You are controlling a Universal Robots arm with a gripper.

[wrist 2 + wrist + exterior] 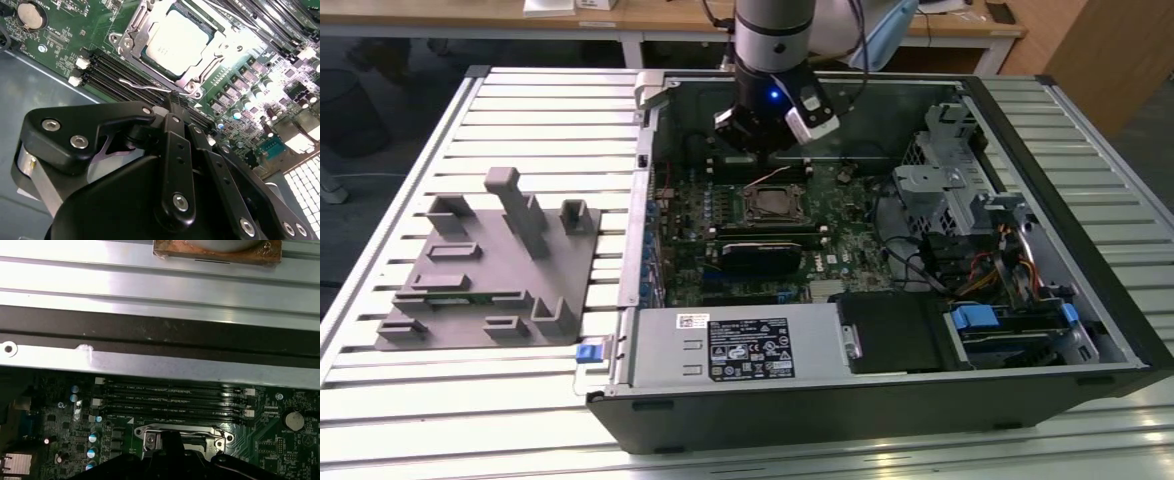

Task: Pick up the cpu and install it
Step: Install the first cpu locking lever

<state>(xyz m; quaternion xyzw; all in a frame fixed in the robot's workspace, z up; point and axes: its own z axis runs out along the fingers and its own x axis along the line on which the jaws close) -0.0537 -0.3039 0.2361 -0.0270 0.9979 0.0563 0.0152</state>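
The cpu (175, 42), a small square chip with a pale silvery top, lies in the motherboard socket with the metal frame (131, 35) around it. In the exterior view the cpu (774, 203) sits mid-board inside the open computer case. My gripper (173, 102) hovers beside the socket over the memory slots. Its black fingers (176, 150) are shut together with nothing seen between them. Their tip is right by the socket's thin wire lever (142, 86); I cannot tell whether they touch. In the exterior view the gripper (763, 140) hangs just behind the socket.
A grey plastic holder (494, 270) lies on the slatted table at the exterior view's left. Inside the case (634, 330) are a grey metal box with a white label (740, 345), drive cages (961, 200) and cables. Memory slots (175, 400) run beside the case wall (160, 335).
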